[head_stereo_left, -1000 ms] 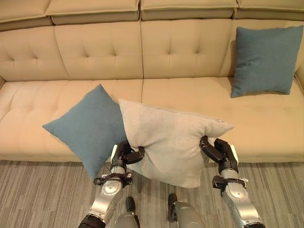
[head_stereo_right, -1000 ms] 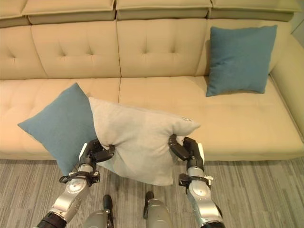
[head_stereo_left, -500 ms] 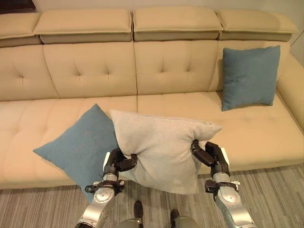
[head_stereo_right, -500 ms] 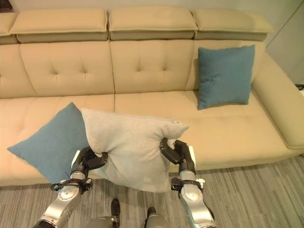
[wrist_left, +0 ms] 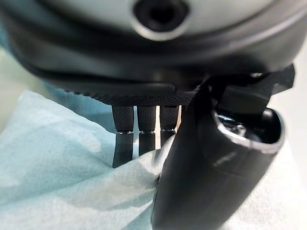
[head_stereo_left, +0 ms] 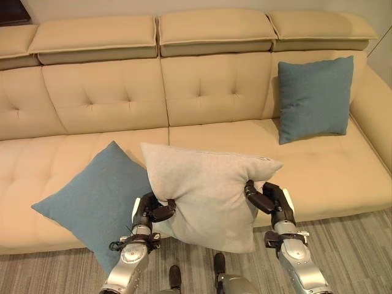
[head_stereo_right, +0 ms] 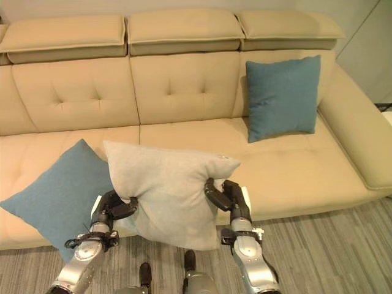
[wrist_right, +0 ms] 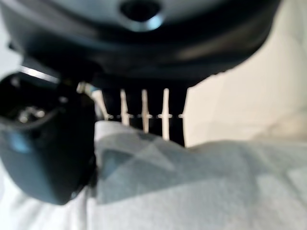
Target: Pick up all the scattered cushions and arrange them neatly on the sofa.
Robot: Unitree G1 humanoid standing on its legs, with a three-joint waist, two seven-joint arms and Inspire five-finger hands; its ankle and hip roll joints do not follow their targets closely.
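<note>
Still pinched by both hands, grey cushion (head_stereo_left: 205, 193) overlaps teal cushion (head_stereo_left: 95, 202).

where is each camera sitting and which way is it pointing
Left and right eye views: on the head, looking down at the sofa; both arms show, gripping the grey cushion.
Left wrist view: along the left robot hand pinching cushion cloth.
Right wrist view: along the right robot hand, same cushion.
All share the grey cushion.

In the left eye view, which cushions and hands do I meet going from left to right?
Blue cushion leaning at the sofa's front edge → left hand → grey cushion held between both hands → right hand → blue cushion standing against the backrest.
</note>
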